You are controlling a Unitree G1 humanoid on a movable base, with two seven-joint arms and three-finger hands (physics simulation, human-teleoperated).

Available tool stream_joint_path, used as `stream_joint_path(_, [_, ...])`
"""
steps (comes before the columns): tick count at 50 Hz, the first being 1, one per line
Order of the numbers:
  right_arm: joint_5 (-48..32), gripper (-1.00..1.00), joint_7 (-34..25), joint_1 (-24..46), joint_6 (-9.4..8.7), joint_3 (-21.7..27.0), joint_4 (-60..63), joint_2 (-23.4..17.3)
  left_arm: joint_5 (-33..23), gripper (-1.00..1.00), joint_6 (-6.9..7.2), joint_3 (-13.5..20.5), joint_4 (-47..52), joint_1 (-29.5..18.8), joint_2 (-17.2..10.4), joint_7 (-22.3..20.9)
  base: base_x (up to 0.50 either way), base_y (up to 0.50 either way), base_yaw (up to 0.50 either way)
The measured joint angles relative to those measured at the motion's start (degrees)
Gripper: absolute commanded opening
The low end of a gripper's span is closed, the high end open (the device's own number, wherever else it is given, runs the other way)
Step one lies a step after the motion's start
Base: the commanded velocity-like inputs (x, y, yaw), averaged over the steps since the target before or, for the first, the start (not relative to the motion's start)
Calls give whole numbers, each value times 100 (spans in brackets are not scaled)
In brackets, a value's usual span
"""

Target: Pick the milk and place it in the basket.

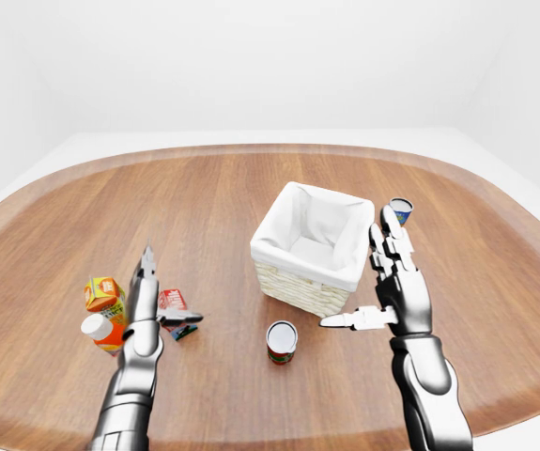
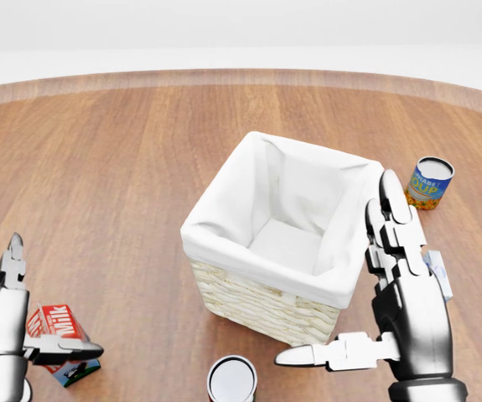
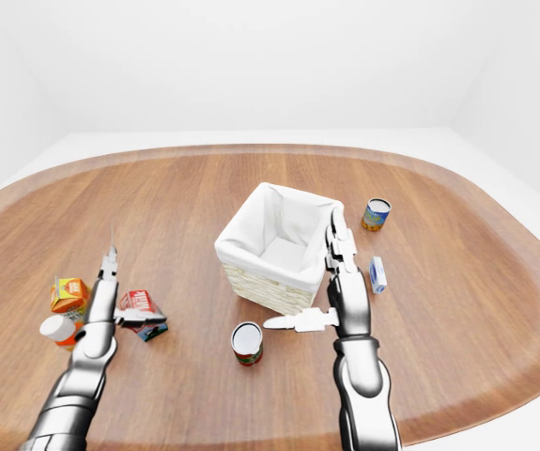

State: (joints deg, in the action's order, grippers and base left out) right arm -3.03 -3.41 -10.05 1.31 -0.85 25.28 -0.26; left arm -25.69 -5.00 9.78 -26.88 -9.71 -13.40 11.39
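Note:
The milk (image 2: 54, 322) is a small red carton that lies tilted on the wooden table, at the lower left of the head view. My left hand (image 1: 162, 301) is open, its fingers pointing up just left of the carton and its thumb reaching over the carton's near side. The fingers are not closed round it. The basket (image 2: 224, 226) is wicker with a white cloth liner and stands in the middle, empty. My right hand (image 1: 362, 278) is open and empty, upright beside the basket's right side, its thumb pointing left.
An orange juice carton (image 1: 103, 293) and a white-capped orange bottle (image 1: 100, 331) lie left of the milk. A red can (image 1: 281, 340) stands below the basket. A soup can (image 3: 376, 214) and a small blue-white box (image 3: 378, 274) sit right of the basket.

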Motion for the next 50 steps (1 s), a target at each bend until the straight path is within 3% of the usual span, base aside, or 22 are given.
stream_joint_path(22, [-6,100,0,-16,23,-7,1,0,8,100,0,-202,-1798,-692,-244,534,0,0,0])
stream_joint_path(30, [-4,100,-1,-18,22,-7,3,0,123,100,0,-283,-2436,-917,-300,545,0,0,0])
stream_joint_path(31, [-4,100,-1,-18,22,-7,4,0,150,-42,0,-289,-2483,-930,-304,513,0,0,0])
stream_joint_path(32, [-3,100,0,-18,20,-6,6,1,177,-98,0,-293,-2524,-941,-308,480,0,0,0])
stream_joint_path(50, [12,100,11,-17,-53,-3,80,4,239,-100,0,-334,-2764,-1134,-362,90,0,0,0])
